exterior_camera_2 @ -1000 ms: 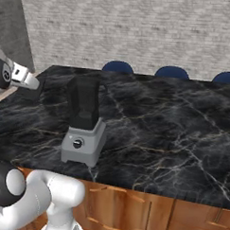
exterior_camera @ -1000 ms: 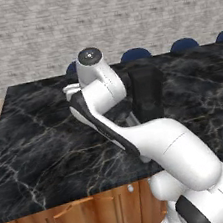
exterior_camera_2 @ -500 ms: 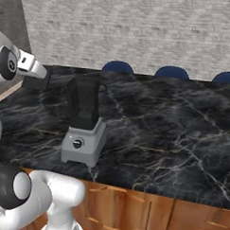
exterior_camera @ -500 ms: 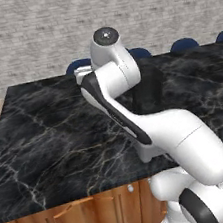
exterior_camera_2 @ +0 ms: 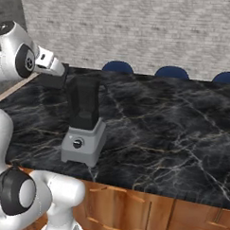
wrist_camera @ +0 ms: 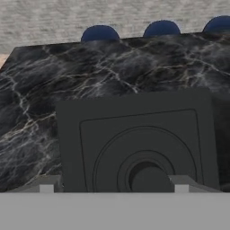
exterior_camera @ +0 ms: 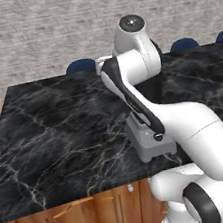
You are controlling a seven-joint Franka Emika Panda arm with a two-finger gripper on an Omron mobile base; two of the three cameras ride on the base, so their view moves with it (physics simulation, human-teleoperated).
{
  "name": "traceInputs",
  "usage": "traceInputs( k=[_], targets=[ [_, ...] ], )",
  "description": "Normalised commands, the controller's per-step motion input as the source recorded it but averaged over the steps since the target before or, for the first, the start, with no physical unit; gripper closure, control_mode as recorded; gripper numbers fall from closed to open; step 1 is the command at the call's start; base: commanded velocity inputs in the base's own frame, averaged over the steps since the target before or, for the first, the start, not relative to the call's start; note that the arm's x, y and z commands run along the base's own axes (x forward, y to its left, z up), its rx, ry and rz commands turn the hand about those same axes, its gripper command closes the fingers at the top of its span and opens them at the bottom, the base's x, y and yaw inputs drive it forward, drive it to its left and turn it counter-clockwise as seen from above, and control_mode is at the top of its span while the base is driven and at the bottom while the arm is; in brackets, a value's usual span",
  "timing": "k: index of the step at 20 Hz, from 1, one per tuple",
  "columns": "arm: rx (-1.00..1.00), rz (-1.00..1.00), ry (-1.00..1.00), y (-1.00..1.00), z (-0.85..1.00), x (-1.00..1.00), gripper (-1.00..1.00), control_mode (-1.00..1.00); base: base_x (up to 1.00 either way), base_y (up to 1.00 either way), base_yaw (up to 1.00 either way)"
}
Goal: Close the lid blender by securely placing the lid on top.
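Closest to you in the hand view, the gripper (wrist_camera: 114, 184) shows two grey fingertips (wrist_camera: 46, 184) set wide apart, with the lid (wrist_camera: 137, 143) directly ahead of them; you cannot tell whether they touch it. In the right base view, the same black lid hangs above the black marble counter (exterior_camera_2: 159, 128), just left of the blender (exterior_camera_2: 83, 122) jar's top. The blender stands near the counter's front edge, grey base and round knob toward you, dark jar rising upright. In the left base view the white arm (exterior_camera: 146, 93) covers most of it. Beyond the far edge, blue stools (exterior_camera_2: 172, 72) line a grey brick wall (exterior_camera_2: 139, 28).
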Motion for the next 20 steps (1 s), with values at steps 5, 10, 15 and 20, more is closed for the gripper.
traceInputs(
  k=[5,10,15,20],
  targets=[
    [0.00,0.00,0.04,-0.50,0.34,0.08,1.00,-1.00,0.00,0.00,0.00],
    [0.00,0.00,0.15,-0.40,0.06,0.45,1.00,-1.00,0.00,0.00,0.00],
    [0.00,0.00,0.14,-0.33,0.00,0.55,1.00,-1.00,0.00,0.00,0.00],
    [0.00,0.00,0.10,-0.05,-0.02,0.31,1.00,-1.00,0.00,0.00,0.00]
  ],
)
